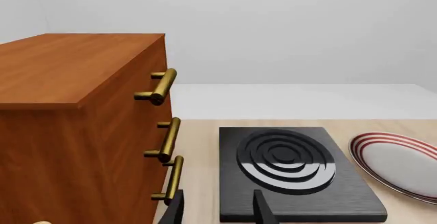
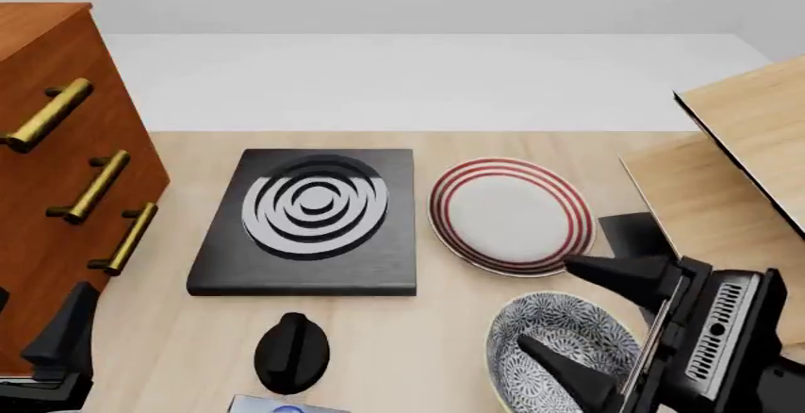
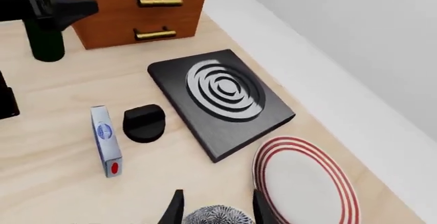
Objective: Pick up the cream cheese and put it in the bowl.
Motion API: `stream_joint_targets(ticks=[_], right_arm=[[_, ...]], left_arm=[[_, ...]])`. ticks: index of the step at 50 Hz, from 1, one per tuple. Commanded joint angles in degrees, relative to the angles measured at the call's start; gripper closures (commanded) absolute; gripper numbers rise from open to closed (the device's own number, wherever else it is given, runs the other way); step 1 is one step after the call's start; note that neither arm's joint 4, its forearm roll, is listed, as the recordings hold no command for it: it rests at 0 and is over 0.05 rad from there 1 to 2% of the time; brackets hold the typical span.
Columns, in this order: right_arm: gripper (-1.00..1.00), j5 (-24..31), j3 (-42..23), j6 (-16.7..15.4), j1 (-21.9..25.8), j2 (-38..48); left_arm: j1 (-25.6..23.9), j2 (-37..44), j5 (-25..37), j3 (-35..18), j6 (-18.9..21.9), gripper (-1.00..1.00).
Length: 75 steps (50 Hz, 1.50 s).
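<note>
I am holding my right gripper [image 2: 591, 333] above the near right part of the table [image 2: 416, 356], fingers spread wide apart and gripping nothing; the two dark fingertips [image 2: 613, 272] are pointing leftward over the bowl [image 2: 553, 342], one near its far rim, one over its near side; whether they are touching it, I cannot tell.

My left gripper [image 1: 218, 208] is sitting at the near left edge of the table, beside the wooden drawer cabinet [image 2: 63, 140] with its brass handles [image 2: 94, 187]; in the left wrist view its two fingertips are showing a clear gap with nothing between them; it is carrying nothing.

The cream cheese [image 3: 106, 139] is lying flat on the bare table, well apart from both grippers; in the right wrist view it is resting just beside the black knob [image 3: 143, 122], not visibly touching it; in the front view only its far end is showing at the bottom edge, directly nearer than the knob and to the left of the bowl; it is outside the bowl.

The bowl is standing upright at the near right; the white plate with red rings [image 2: 512, 213] is lying just beyond it; the black burner slab [image 2: 308, 220] with its grey concentric rings is occupying the centre, between the cabinet and the plate; a pale wooden structure [image 2: 742, 140] is rising at the far right.
</note>
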Motion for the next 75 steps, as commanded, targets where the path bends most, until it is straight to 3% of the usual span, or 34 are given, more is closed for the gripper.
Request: stream_joint_targets(ticks=[1, 10, 40, 55, 75], right_arm=[[-1.0, -5.1, -2.0, -0.3, 6.6, 10.0], [-1.0, -11.9, -3.1, -1.4, 11.0, 20.5], [-1.0, -22.2, -9.2, 3.6, 20.8, 40.3], [-1.0, -26.1, -10.3, 6.4, 23.1, 46.1], [-1.0, -31.0, -10.1, 8.5, 22.7, 52.4]], left_arm=[[0.0, 0.0, 0.0, 0.0, 0.0, -1.0], [0.0, 0.0, 0.0, 0.0, 0.0, -1.0], [0.0, 0.0, 0.0, 0.0, 0.0, -1.0], [0.0, 0.0, 0.0, 0.0, 0.0, -1.0], [0.0, 0.0, 0.0, 0.0, 0.0, -1.0]])
